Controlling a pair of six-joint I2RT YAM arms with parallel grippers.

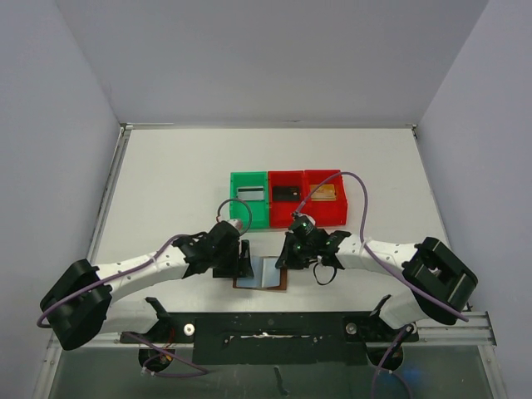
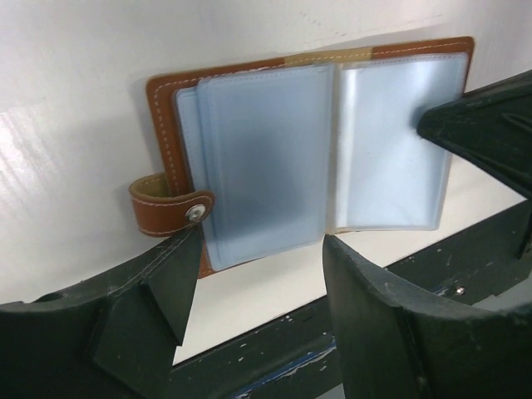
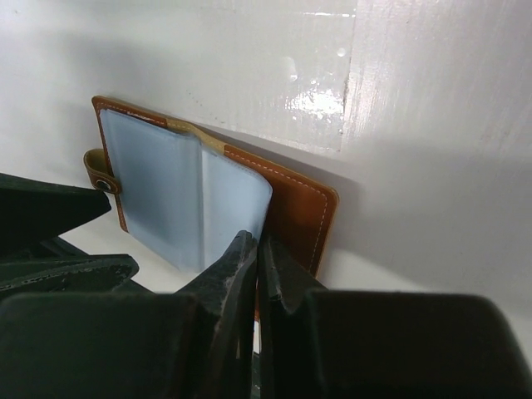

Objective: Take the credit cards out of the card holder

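Observation:
The brown leather card holder point(image 1: 262, 273) lies open on the white table near the front edge, its pale blue inner leaves point(image 2: 266, 158) spread. The credit cards cannot be told apart from these leaves. My left gripper point(image 1: 243, 259) is at the holder's left side, open, its fingers point(image 2: 166, 283) straddling the near edge by the snap strap point(image 2: 170, 208), with nothing between them. My right gripper point(image 3: 258, 241) is at the holder's right side, shut on the lifted edge of the right pale blue leaf point(image 3: 237, 204) above the brown cover point(image 3: 299, 208).
A green bin point(image 1: 249, 199) and two red bins point(image 1: 287, 195) point(image 1: 324, 195) stand in a row just behind the holder, each with a small item inside. A black rail point(image 1: 274, 332) runs along the front edge. White walls surround the table.

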